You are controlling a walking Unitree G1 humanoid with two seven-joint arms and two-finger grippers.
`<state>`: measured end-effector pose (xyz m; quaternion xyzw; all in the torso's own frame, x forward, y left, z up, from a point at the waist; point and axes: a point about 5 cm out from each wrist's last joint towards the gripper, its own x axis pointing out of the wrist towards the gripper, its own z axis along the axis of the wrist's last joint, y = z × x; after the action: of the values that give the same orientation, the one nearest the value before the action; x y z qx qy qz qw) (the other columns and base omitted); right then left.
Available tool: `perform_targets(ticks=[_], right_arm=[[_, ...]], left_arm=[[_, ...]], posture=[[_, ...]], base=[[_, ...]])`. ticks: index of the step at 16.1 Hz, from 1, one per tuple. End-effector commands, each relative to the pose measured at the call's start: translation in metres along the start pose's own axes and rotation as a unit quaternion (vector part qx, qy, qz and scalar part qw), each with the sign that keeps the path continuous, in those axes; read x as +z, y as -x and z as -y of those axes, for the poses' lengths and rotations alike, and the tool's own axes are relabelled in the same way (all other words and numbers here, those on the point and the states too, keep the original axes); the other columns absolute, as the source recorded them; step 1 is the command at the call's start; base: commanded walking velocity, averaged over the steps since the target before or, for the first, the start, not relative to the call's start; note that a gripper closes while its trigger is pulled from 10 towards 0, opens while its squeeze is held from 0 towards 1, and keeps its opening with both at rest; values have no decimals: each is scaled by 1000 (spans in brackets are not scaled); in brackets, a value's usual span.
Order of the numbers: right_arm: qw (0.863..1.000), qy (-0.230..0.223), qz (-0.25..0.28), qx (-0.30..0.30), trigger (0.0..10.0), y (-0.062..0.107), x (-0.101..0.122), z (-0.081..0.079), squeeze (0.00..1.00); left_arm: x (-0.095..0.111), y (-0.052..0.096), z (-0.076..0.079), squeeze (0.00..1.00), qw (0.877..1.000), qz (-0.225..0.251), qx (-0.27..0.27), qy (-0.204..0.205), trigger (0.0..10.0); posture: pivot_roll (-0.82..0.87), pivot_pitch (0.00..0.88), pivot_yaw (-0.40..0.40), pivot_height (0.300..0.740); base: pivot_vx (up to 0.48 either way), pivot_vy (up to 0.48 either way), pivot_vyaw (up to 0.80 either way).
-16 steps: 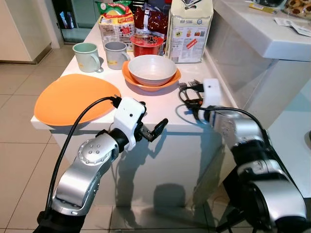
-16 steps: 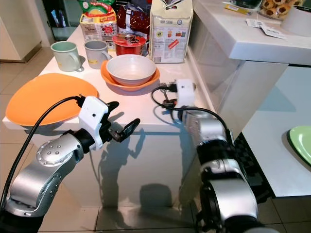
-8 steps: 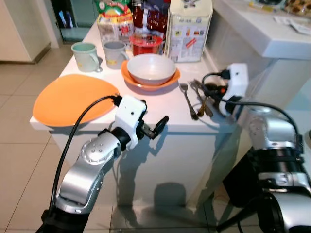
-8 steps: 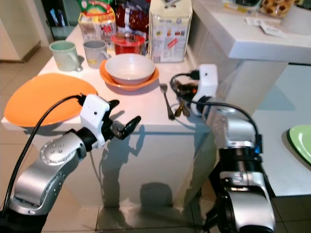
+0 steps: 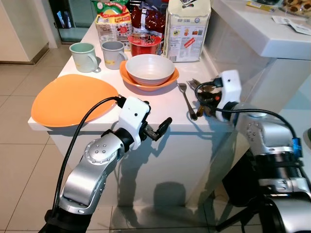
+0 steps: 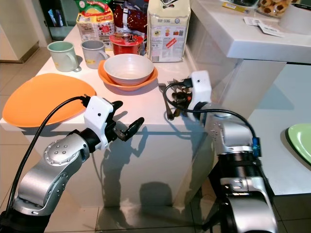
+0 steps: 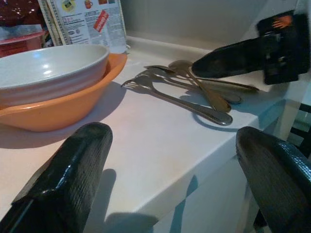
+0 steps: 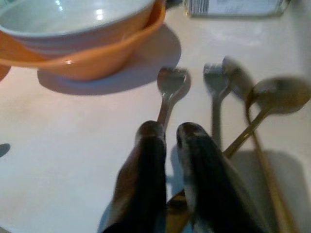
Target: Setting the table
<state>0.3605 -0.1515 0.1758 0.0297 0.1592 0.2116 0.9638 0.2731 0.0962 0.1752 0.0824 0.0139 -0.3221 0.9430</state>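
Observation:
On the white table [image 5: 160,109] a fork [image 5: 186,99] lies apart from a bundle of spoons and forks [image 7: 214,94]. My right gripper [image 8: 170,131] is shut, its tips low over the handles of that bundle at the table's right edge; I cannot see anything held between them. A white bowl [image 5: 149,69] sits in an orange bowl [image 5: 133,80]. To the left lies a large orange plate [image 5: 73,99]. My left gripper [image 5: 158,130] hangs open just in front of the table's front edge, holding nothing.
A green mug [image 5: 82,57] and a grey mug [image 5: 112,53] stand behind the plate. Food boxes and a red tub [image 5: 144,44] crowd the table's far end. A white counter [image 5: 272,34] rises on the right. A green plate [image 6: 301,141] lies far right.
My right gripper rose a little and shifted slightly over the cutlery. The left gripper has stayed in place.

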Motion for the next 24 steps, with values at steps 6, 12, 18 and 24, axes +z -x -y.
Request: perform_targets(ticks=[6, 12, 18, 24], right_arm=[[999, -14, -3, -36, 10000, -19, 9, 4, 1000], [999, 6, 48, -26, 10000, -10, 27, -6, 1000], [985, -4, 162, -64, 10000, 27, 35, -22, 137], [985, -35, 162, -45, 10000, 23, 34, -36, 1000]], left_arm=[[3, 0, 0, 0, 1000, -6, -8, -11, 10000], [10, 4, -7, 0, 999, 6, 32, -27, 10000], [30, 8, -28, 0, 989, 62, 134, -27, 10000], [39, 19, -45, 0, 977, 75, 192, -57, 10000]], posture=[[-23, 0, -29, 740], [12, 0, -40, 740], [11, 0, -19, 740], [72, 0, -61, 740]], base=[[0, 0, 0], [0, 0, 0], [0, 0, 0], [0, 0, 0]])
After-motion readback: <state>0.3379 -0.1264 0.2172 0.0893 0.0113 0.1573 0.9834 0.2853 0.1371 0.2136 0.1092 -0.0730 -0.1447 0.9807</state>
